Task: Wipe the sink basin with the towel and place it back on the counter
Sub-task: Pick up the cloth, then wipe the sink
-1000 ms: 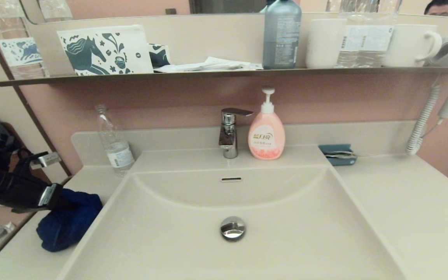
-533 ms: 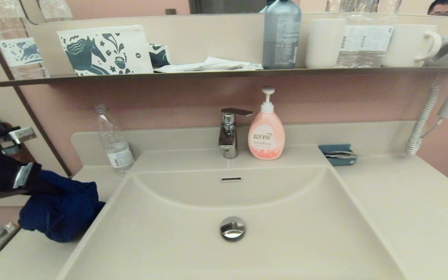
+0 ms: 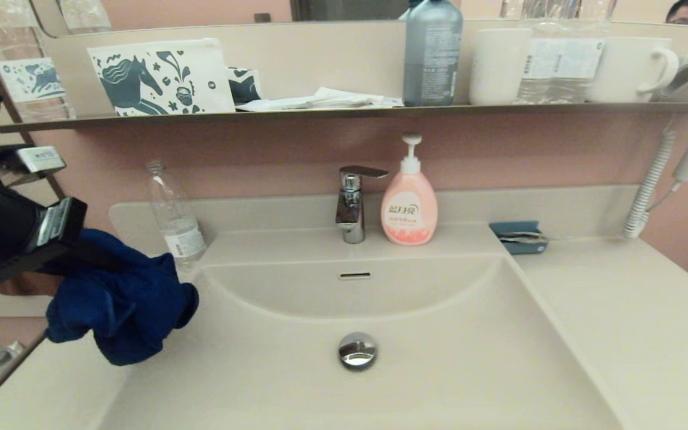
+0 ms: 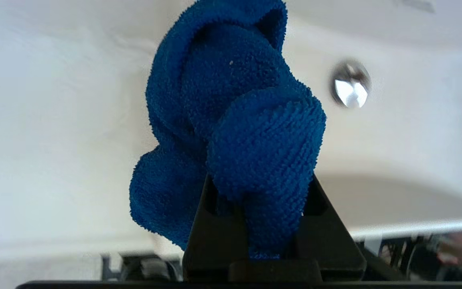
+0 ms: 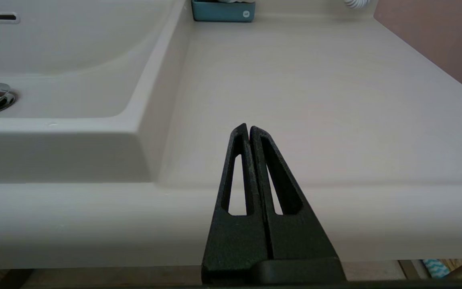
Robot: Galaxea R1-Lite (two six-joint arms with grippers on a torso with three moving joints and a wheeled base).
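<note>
Two black fingers [image 4: 211,224] of the left gripper [image 4: 259,188] clamp the towel [image 4: 231,120], bunched beyond their tips above the sink basin's left edge. Right gripper [image 5: 249,128] clenched, empty, at the counter [image 5: 315,100] front. Label writing illegible.

A bathroom vanity: a cream sink basin [image 3: 439,382] with a chrome tap [image 3: 351,203] at 12 o'clock, pink soap dispenser [image 3: 409,203] beside it, mirror [image 3: 200,11] above.

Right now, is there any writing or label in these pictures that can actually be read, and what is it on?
No text here can be read for certain.
Pink soap bottle: a white label with a few characters, too blurred to read.
Clear water bottle: label print too small.
Grey bottle on the shelf: fine print, unreadable.
Pouch: a horse drawing only, no words.
</note>
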